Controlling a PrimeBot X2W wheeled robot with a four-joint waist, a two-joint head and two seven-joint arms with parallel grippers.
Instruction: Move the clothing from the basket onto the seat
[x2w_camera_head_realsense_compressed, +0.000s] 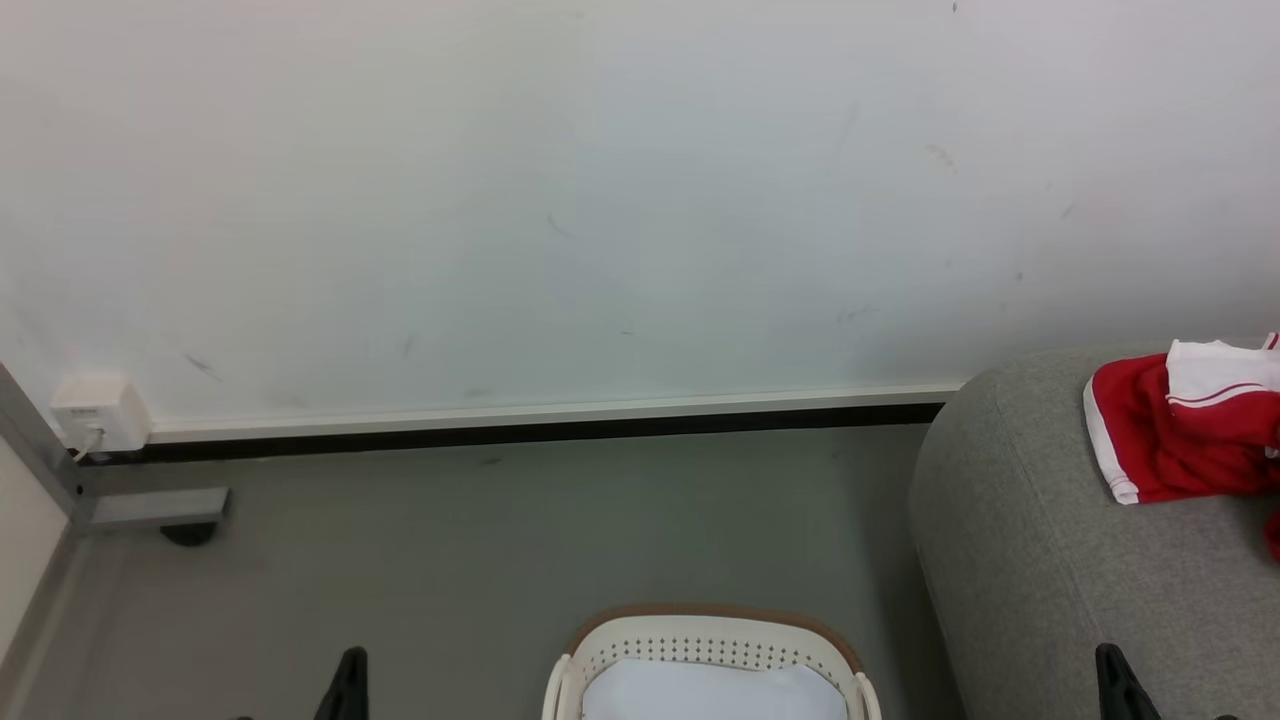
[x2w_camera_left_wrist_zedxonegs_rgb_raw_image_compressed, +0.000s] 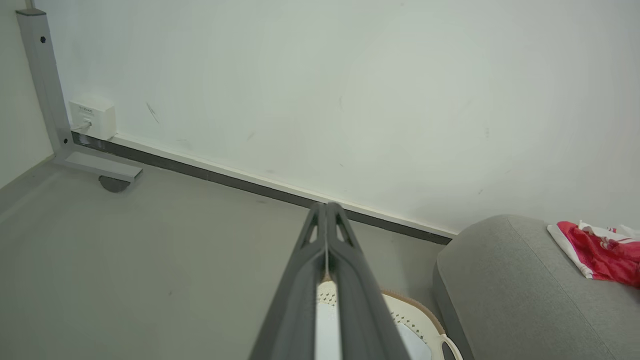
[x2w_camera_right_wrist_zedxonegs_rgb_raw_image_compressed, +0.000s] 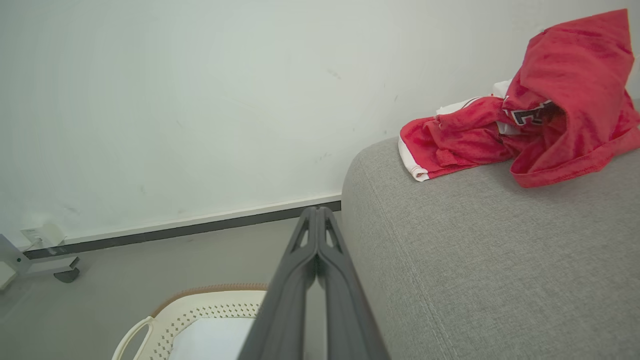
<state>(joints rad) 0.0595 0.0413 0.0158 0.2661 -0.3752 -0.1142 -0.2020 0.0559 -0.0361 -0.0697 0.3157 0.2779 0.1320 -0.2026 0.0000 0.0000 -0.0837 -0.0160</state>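
Red and white clothing (x2w_camera_head_realsense_compressed: 1185, 425) lies bunched on the grey seat (x2w_camera_head_realsense_compressed: 1050, 560) at the right, near the wall; it appears as a red heap (x2w_camera_right_wrist_zedxonegs_rgb_raw_image_compressed: 540, 110) in the right wrist view and as a red patch (x2w_camera_left_wrist_zedxonegs_rgb_raw_image_compressed: 597, 250) in the left wrist view. The cream basket (x2w_camera_head_realsense_compressed: 705, 655) with its brown rim stands on the floor at the bottom centre, holding only a flat pale liner sheet (x2w_camera_head_realsense_compressed: 710, 695). My left gripper (x2w_camera_left_wrist_zedxonegs_rgb_raw_image_compressed: 326, 207) is shut on nothing, left of the basket. My right gripper (x2w_camera_right_wrist_zedxonegs_rgb_raw_image_compressed: 316, 212) is shut on nothing, beside the seat's front corner.
A white wall with a dark skirting strip (x2w_camera_head_realsense_compressed: 520, 432) runs behind the grey floor (x2w_camera_head_realsense_compressed: 480, 540). A white socket box (x2w_camera_head_realsense_compressed: 98, 412) and a grey metal leg with a foot (x2w_camera_head_realsense_compressed: 150, 508) stand at the far left.
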